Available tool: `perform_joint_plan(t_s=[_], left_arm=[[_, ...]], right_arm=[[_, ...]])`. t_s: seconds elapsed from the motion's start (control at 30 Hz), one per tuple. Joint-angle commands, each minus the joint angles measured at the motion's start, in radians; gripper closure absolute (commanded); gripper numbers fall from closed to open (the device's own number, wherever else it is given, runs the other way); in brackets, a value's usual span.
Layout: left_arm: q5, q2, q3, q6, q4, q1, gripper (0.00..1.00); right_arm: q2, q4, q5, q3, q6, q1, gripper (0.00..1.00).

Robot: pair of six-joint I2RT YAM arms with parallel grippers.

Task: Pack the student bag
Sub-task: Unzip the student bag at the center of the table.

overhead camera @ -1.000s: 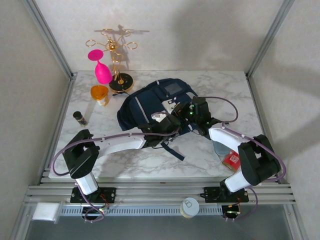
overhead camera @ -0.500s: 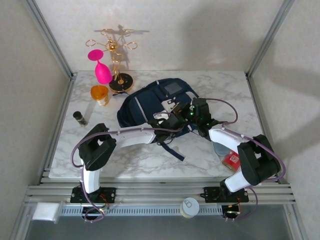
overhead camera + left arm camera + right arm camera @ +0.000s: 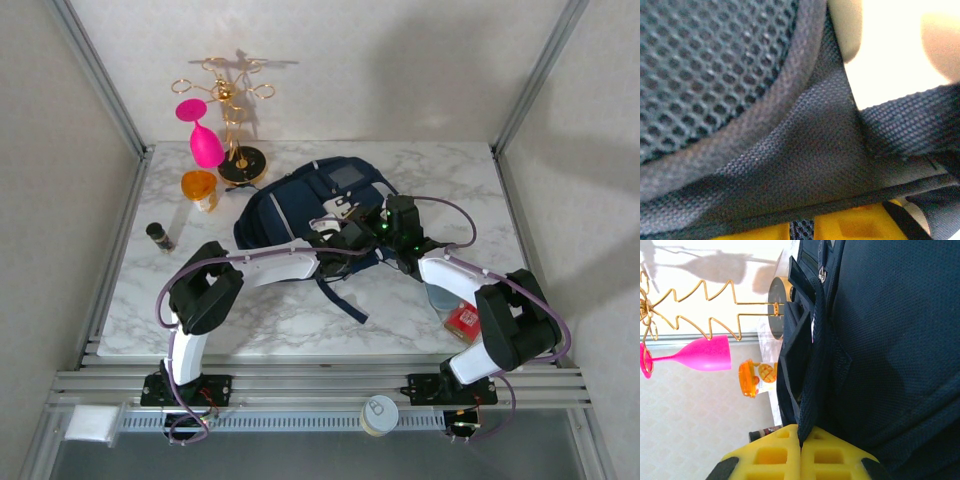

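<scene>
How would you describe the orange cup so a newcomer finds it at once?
Start at the marble table's far left corner, where a gold wire rack holds a pink stemmed glass. Just in front of that glass, left of the navy student bag, stands the orange cup. It is the one squat, orange thing there, unlike the small dark bottle further forward.

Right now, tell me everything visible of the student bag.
The student bag is a large navy fabric backpack with pale trim stripes, a square grey patch and mesh padding. It lies flat on the marble table, a dark strap trailing toward the near edge. The right end effector is shut on a fold of its webbing; the left end effector presses against its fabric.
</scene>
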Motion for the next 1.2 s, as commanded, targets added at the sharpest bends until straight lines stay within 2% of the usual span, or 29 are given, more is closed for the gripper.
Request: perform_joint_plan(t_s=[0.0,0.23,0.33,0.5,0.63,0.83,0.87,0.93,1.1,1.17], left_arm=[[-0.077,-0.045,-0.012,0.025,0.005,0.02,0.9],[-0.054,-0.141,-0.097,0.077,0.055,0.021,1.0],[-0.026,-0.179,-0.12,0.106,0.054,0.023,1.0],[0.108,-0.229,-0.163,0.201,0.023,0.038,1.0],[0.151,-0.282,-0.197,0.292,-0.049,0.047,1.0],[0.212,-0.342,-0.275,0.354,-0.008,0.081,1.0],[0.218,-0.345,-0.277,0.357,-0.003,0.085,1.0],[0.221,-0.352,-0.284,0.346,0.018,0.089,1.0],[0.268,-0.345,-0.301,0.338,0.109,0.089,1.0],[0.263,-0.342,-0.302,0.339,0.11,0.089,1.0]], right_arm=[[-0.039,0.068,-0.065,0.002,0.0,0.003,1.0],[-0.039,0.044,-0.062,0.019,-0.027,-0.014,1.0],[-0.029,0.019,-0.069,0.035,-0.041,-0.028,1.0],[-0.021,-0.005,-0.084,0.049,-0.063,-0.066,1.0],[0.002,-0.069,-0.094,0.079,-0.102,-0.1,1.0],[0.019,-0.084,-0.101,0.07,-0.12,-0.096,1.0],[0.015,-0.097,-0.106,0.067,-0.131,-0.095,0.96],[-0.001,-0.144,-0.108,0.066,-0.161,-0.092,0.82],[-0.106,-0.288,-0.032,0.009,-0.214,-0.062,0.39],[-0.136,-0.347,-0.01,-0.014,-0.213,-0.052,0.29]])
